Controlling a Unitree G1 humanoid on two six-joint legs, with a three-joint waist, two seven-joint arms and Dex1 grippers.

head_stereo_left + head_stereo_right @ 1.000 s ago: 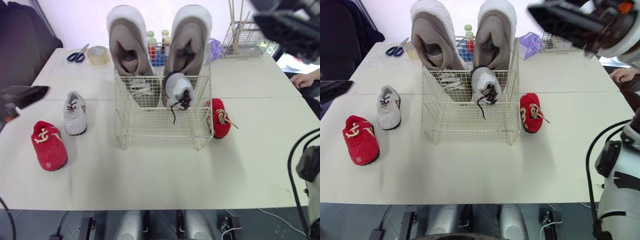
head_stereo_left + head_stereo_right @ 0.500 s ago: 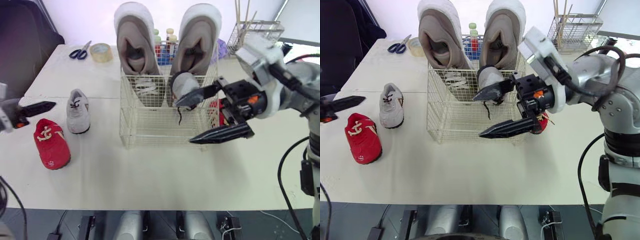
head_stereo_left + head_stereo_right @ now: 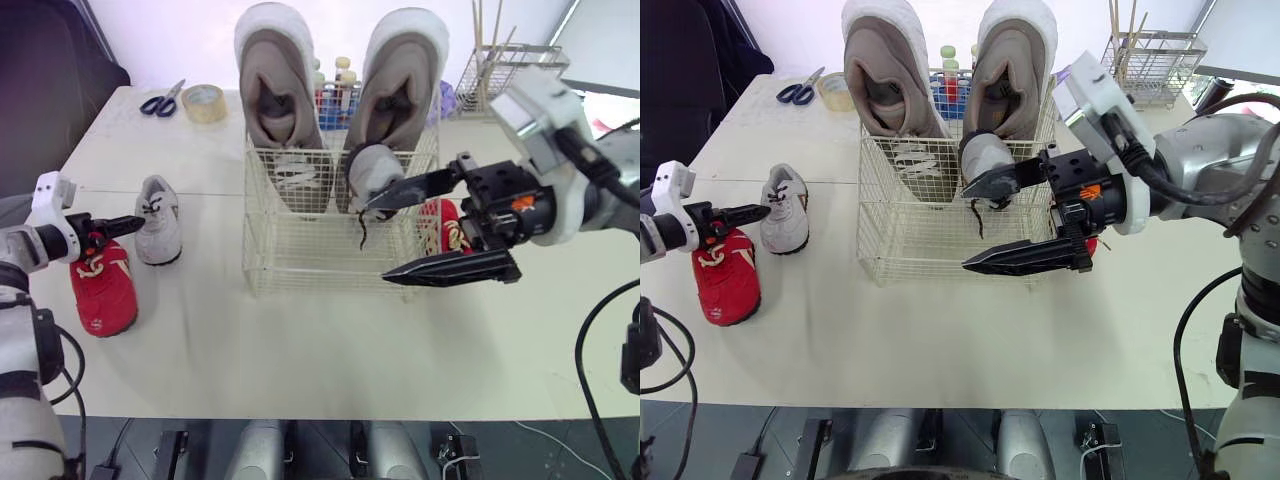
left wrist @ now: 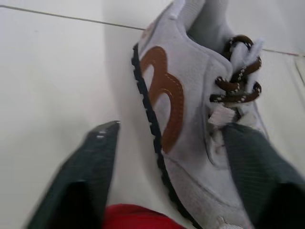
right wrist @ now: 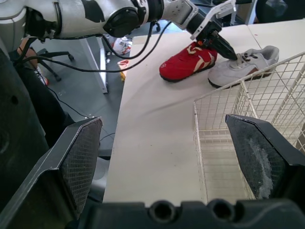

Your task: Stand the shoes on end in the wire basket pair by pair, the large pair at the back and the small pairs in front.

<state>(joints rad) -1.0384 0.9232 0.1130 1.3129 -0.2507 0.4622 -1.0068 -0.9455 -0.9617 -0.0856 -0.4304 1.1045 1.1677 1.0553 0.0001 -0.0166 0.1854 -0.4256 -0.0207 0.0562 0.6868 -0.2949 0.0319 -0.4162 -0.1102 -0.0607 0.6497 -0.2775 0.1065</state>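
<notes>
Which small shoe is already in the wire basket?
The small grey dark-laced shoe, standing in the wire basket; its grey mate and both red shoes lie on the table.

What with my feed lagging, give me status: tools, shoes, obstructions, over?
Left tool open over loose grey shoe. Right tool open, empty, before wire basket. Large pair, second grey shoe in; left red shoe, right red shoe out.

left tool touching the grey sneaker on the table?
Cannot tell. In the left wrist view the left tool straddles the grey sneaker: one finger clears its sole, the other overlaps the upper, contact unclear.
</notes>
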